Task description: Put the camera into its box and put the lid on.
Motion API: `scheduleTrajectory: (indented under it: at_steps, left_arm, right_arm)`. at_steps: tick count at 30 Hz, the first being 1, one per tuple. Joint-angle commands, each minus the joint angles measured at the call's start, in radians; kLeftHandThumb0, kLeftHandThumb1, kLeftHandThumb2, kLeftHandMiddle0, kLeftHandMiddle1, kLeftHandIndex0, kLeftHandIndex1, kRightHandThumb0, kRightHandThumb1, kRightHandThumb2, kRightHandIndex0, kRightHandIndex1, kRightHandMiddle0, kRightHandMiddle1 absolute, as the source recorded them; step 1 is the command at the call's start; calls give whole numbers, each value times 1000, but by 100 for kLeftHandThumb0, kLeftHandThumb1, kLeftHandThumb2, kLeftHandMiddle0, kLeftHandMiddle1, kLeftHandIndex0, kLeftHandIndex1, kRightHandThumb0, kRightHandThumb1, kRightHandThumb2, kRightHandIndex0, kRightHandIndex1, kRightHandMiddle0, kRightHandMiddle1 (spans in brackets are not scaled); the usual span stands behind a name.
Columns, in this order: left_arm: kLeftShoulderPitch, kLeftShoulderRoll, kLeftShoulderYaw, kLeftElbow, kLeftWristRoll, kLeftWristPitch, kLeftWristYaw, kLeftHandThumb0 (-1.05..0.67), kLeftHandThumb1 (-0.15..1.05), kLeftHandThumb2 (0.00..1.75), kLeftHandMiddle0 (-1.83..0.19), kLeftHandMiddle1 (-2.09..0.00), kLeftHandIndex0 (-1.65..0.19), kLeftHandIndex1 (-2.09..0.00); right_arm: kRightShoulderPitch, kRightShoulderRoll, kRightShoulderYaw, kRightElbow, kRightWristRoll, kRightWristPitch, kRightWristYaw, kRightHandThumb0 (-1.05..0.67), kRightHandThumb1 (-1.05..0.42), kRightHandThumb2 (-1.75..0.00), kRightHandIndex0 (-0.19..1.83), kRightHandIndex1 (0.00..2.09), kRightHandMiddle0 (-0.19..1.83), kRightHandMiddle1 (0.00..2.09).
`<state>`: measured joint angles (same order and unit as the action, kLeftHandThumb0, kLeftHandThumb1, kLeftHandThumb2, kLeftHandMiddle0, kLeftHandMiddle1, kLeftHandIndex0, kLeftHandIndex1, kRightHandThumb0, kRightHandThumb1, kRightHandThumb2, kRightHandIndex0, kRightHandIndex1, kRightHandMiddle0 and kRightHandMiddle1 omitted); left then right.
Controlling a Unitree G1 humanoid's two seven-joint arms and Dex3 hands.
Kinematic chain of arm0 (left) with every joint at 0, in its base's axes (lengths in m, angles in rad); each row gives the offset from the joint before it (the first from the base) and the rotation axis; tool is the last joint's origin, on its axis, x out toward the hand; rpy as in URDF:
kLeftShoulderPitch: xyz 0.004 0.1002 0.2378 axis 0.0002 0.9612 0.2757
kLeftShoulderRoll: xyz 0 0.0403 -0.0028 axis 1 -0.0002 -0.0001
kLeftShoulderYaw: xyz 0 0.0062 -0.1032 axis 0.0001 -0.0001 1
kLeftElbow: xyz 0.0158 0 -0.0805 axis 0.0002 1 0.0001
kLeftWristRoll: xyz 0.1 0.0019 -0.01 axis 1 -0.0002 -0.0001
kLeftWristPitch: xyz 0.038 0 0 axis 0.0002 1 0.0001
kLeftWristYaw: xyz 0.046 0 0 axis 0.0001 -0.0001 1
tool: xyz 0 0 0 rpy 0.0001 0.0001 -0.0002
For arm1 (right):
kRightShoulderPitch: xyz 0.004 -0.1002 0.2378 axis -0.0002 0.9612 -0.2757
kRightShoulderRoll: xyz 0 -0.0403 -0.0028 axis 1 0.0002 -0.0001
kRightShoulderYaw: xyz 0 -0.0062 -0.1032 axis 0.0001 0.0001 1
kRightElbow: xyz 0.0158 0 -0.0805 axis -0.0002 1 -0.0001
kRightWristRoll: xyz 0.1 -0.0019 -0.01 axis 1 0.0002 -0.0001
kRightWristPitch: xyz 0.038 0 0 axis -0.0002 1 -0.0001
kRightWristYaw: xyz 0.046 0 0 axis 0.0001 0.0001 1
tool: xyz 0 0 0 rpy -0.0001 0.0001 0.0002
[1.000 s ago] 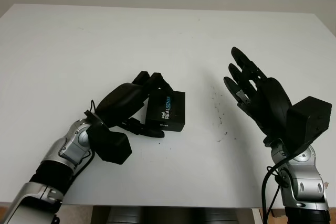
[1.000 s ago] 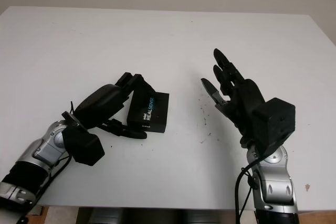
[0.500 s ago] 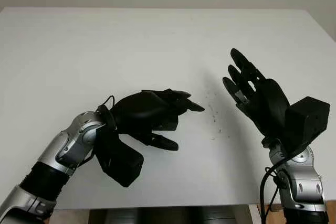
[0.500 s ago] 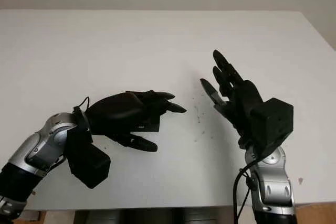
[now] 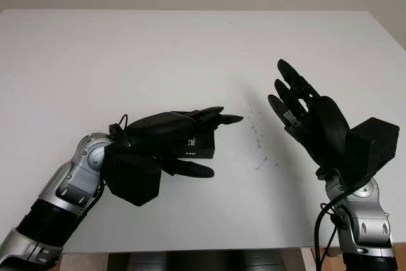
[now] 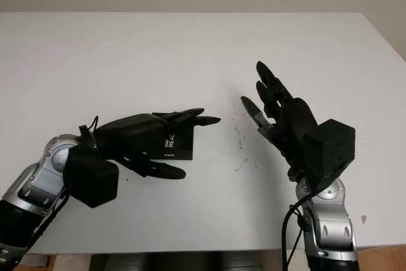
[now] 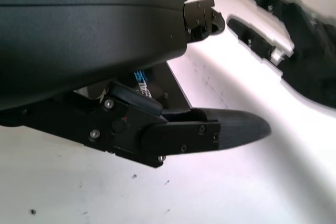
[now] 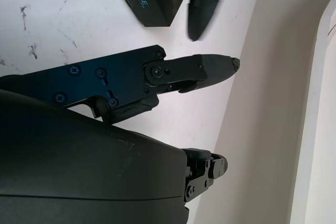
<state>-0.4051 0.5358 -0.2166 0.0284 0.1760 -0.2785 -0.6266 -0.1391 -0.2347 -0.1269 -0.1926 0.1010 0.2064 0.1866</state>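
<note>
On table centre: left hand covers box, fingers extended, not gripping, unclear if steadying it or moving above it | right hand raised, open, empty.

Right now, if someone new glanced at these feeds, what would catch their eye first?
The left hand low over the black box near the middle of the white table, fingers reaching past it; it is not gripping the box. Next, the right hand, open and raised to the box's right.
</note>
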Motion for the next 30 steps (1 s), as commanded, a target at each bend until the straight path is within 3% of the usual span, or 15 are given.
scheduleTrajectory:
  at_steps: [1,6,11,17,22,30]
  left_arm:
    - [27,-27,47,-11,-70,25,14,-78,105,53,19,0,19,-8]
    - [53,-155,167,51,-311,75,67,-77,105,55,19,0,19,0]
    - [65,-271,263,76,-427,105,182,-78,105,62,19,0,19,0]
    - [73,-334,333,80,-487,127,260,-79,105,59,19,0,19,0]
    - [73,-343,364,104,-457,127,324,-78,105,63,19,0,19,0]
    - [76,-356,400,155,-472,148,365,-76,105,63,19,0,19,0]
  right_arm:
    - [-9,6,-1,5,6,-20,-2,-63,-105,-22,10,5,12,5]
    - [-18,25,-5,10,29,-13,-7,-63,-105,-22,10,5,13,6]
    - [-30,38,10,5,17,-4,-31,-59,-105,-27,10,5,13,6]
    - [-62,54,33,8,30,9,-27,-65,-105,-43,-3,1,-2,1]
    - [-94,72,62,31,5,-10,-45,-70,-105,-58,-18,0,-18,0]
    - [-112,115,102,46,-28,9,-86,-75,-105,-65,-19,0,-19,0]
